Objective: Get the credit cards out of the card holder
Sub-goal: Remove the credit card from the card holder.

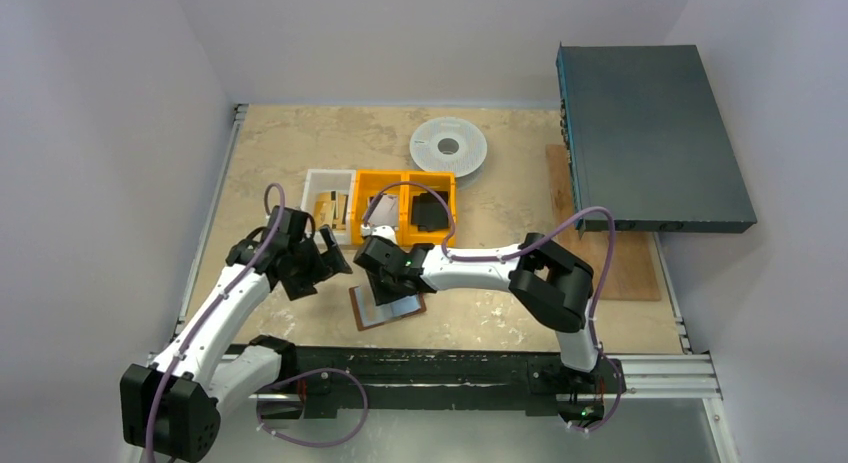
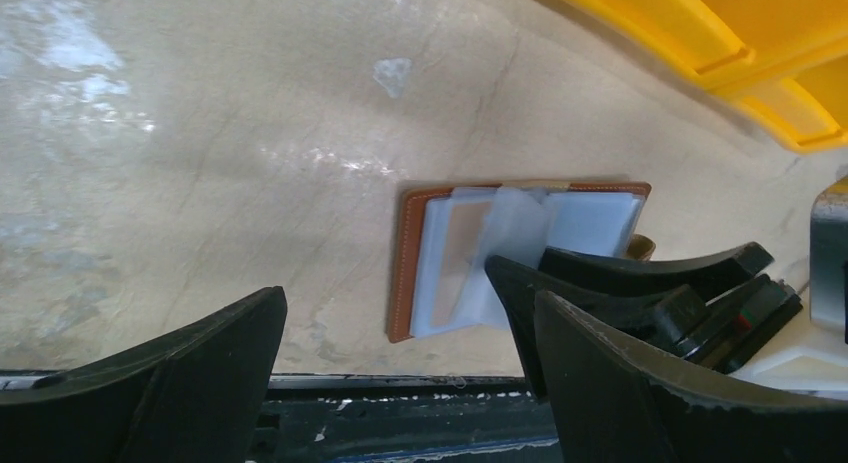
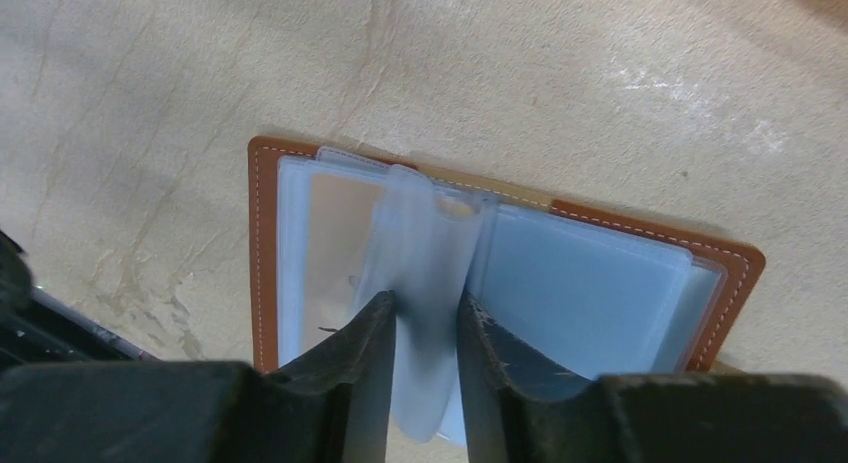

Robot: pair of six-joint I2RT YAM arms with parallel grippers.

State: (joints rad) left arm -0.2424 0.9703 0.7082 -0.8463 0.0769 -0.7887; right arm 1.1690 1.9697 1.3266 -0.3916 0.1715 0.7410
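Observation:
The card holder (image 1: 388,308) lies open on the table near the front edge, brown leather around pale blue clear sleeves (image 3: 590,293). My right gripper (image 3: 425,305) is right above it, its fingers closing on a bunch of sleeves standing up from the spine (image 3: 425,233). It also shows in the left wrist view (image 2: 620,273), over the holder (image 2: 405,263). My left gripper (image 1: 335,263) is open and empty, just left of the holder (image 2: 408,295). No credit card shows clearly; a tan face shows through the left sleeve (image 3: 330,243).
Orange bins (image 1: 405,183) stand just behind the holder, one with a black item (image 1: 430,215). A white bin (image 1: 322,178) is to their left. A white spool (image 1: 449,145), a dark box (image 1: 650,133) and a wooden board (image 1: 625,263) are further back and right.

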